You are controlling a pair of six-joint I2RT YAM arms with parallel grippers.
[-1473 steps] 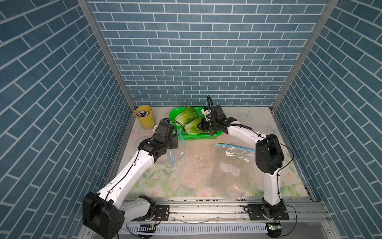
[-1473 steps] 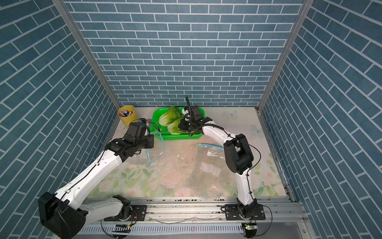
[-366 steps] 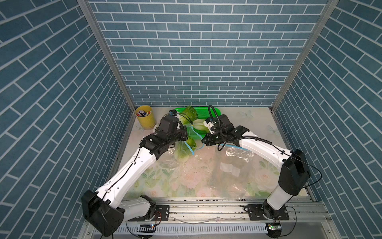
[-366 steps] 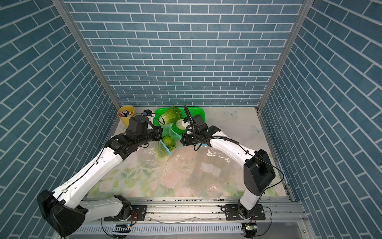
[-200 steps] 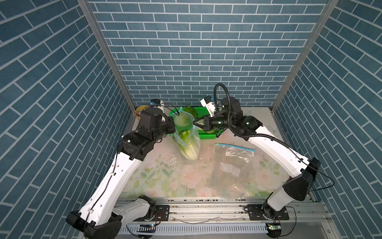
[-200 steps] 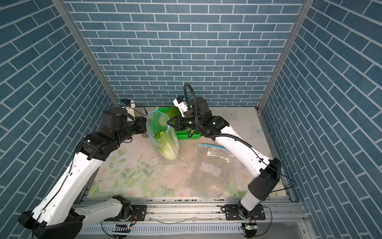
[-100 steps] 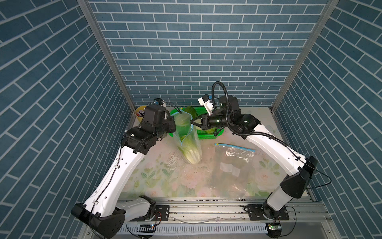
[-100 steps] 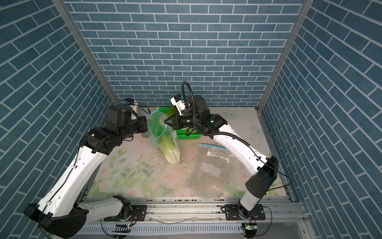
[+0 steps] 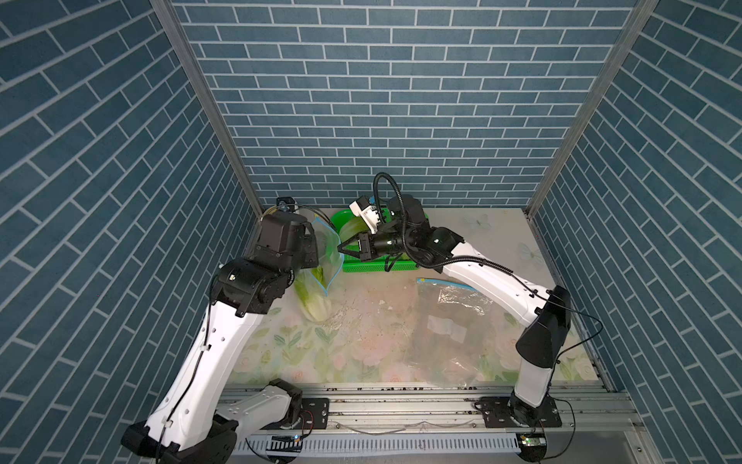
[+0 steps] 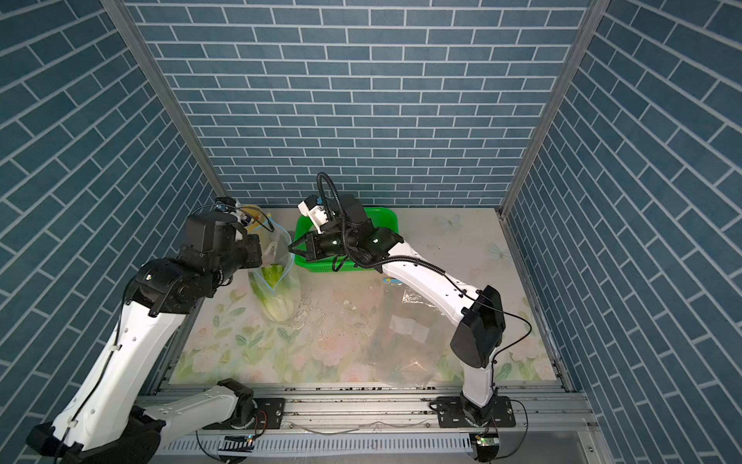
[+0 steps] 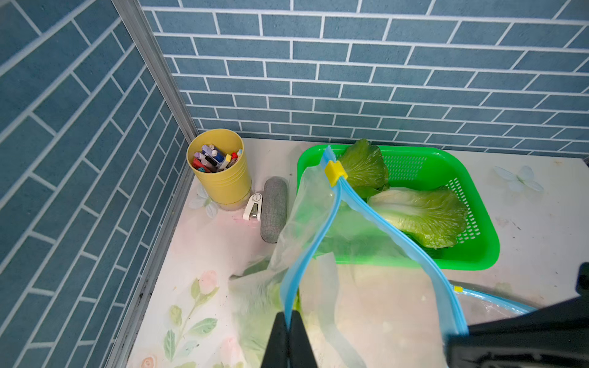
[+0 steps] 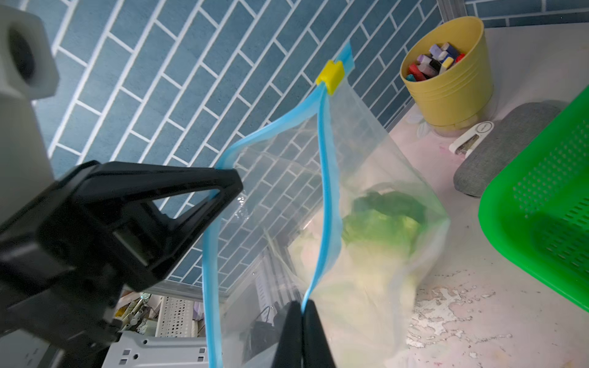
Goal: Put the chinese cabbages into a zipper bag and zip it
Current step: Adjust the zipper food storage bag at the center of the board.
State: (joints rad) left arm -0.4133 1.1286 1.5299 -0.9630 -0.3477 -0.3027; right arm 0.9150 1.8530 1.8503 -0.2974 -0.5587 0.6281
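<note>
L tool [image 11: 288, 320] and R tool [image 12: 301, 307] each pinch the bag [image 11: 314, 204] by its rim (cabbage [image 10: 277, 307] inside), so that wt could pull the slick plastic free.

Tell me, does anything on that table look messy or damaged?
Yes. The flowered table cover is flaking: white peeled patches and loose crumbs lie beside the lifted zipper bag, near the green basket. Nothing looks spilled or tipped over.
</note>
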